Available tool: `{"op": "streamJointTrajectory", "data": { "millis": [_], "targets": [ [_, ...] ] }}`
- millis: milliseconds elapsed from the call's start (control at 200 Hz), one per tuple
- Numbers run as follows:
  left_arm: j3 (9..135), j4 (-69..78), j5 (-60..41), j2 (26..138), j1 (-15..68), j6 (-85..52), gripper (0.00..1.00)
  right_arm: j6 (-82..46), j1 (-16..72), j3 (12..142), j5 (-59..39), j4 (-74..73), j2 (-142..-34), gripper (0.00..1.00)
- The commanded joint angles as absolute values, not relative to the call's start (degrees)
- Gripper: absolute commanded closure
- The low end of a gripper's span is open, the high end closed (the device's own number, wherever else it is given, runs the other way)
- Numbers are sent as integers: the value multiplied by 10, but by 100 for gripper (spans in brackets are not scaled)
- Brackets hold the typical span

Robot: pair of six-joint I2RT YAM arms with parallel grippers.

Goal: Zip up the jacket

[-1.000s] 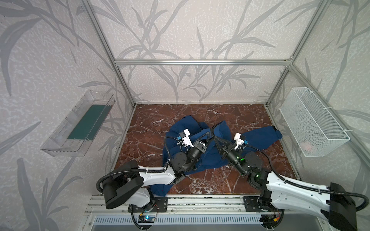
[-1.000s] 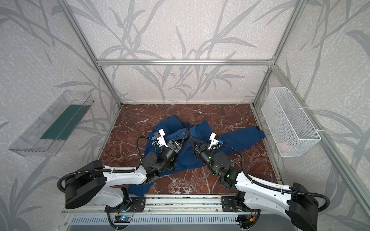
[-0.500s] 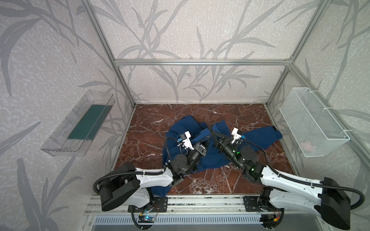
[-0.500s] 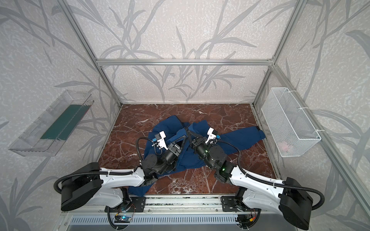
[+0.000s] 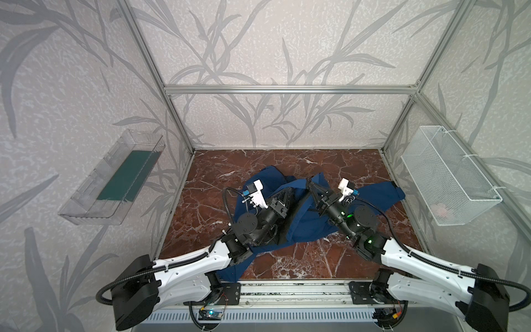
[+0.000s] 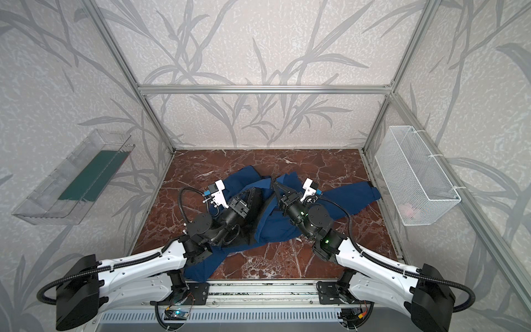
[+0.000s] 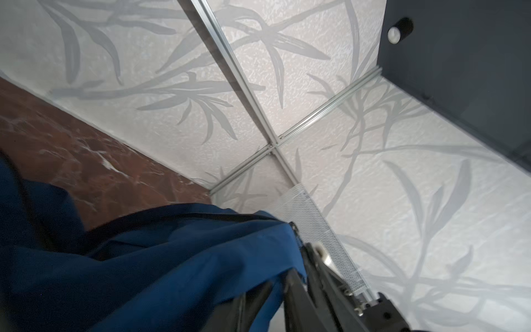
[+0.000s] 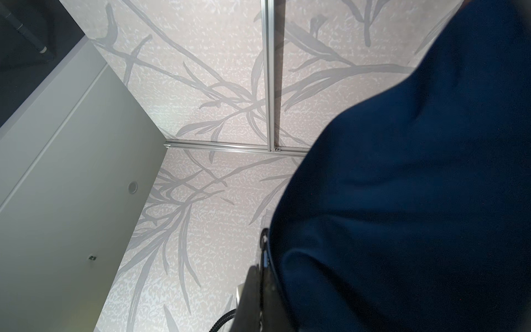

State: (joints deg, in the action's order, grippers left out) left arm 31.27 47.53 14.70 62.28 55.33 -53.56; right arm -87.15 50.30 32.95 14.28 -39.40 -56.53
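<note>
While the jacket [image 5: 310,230] is seen crumpled on the marble floor [image 5: 287,163] at lower centre in both top views, a raised fold is pinched by the closed right gripper [image 5: 310,183]; whether the left gripper [image 5: 288,193], draped in cloth, is parted cannot be told.
</note>
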Motion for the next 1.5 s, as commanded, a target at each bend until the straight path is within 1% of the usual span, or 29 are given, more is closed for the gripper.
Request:
{"op": "streamJointTrajectory", "data": {
  "millis": [0,75,145,180,230,265,660,700,730,750,820,865,895,935,975,1000,1070,1085,1115,1135,1160,1215,1260,1315,1325,1375,1420,1440,1495],
  "targets": [
    [313,462,104,644,553,-539,53,-868,506,334,131,-401,-559,100],
    [303,516,89,668,554,-543,47,-872,506,338,123,-401,-565,100],
    [305,536,81,678,557,-552,36,-873,507,336,121,-403,-566,100],
    [310,533,81,681,560,-548,23,-874,508,333,123,-403,-565,100],
    [317,522,85,680,562,-545,7,-874,510,329,125,-403,-563,100],
    [319,521,89,680,562,-545,1,-874,513,326,126,-403,-560,100],
    [323,606,116,721,561,-594,1,-870,546,289,152,-420,-552,100],
    [321,611,122,724,560,-597,4,-869,548,288,152,-420,-551,100],
    [320,615,124,726,559,-601,10,-867,550,289,152,-420,-550,100],
    [319,620,124,728,558,-602,17,-864,552,289,153,-420,-549,100],
    [317,646,120,737,554,-605,46,-863,556,284,158,-420,-542,100],
    [317,660,117,743,552,-607,63,-863,557,280,161,-418,-538,100],
    [318,666,116,746,551,-610,72,-862,557,277,162,-418,-535,100],
    [318,670,115,748,552,-611,80,-863,558,275,164,-416,-532,100],
    [318,671,115,750,552,-613,93,-862,558,274,163,-413,-530,100],
    [317,672,116,751,552,-614,100,-860,558,276,162,-412,-528,100],
    [311,672,119,748,551,-612,100,-859,559,279,158,-398,-523,99],
    [309,672,120,746,550,-612,100,-859,559,280,157,-391,-520,94],
    [303,668,122,739,548,-610,100,-859,559,282,157,-372,-512,77],
    [299,665,123,733,545,-609,100,-858,559,283,159,-354,-505,63],
    [294,651,122,720,539,-608,100,-858,559,288,160,-321,-491,52],
    [283,593,121,675,522,-606,100,-856,559,303,166,-218,-452,37],
    [281,519,119,625,506,-594,100,-851,559,328,176,-102,-415,26],
    [308,341,110,554,480,-577,100,-841,559,365,197,33,-381,12],
    [316,303,108,541,476,-570,100,-839,559,374,203,65,-376,10],
    [356,131,110,488,453,-541,100,-827,558,395,224,137,-366,8],
    [381,23,100,454,423,-531,100,-807,549,420,229,208,-366,3],
    [391,-22,85,443,405,-529,100,-797,541,429,223,231,-372,0],
    [418,-128,39,420,357,-523,100,-779,493,456,171,290,-403,1]
  ]
}}
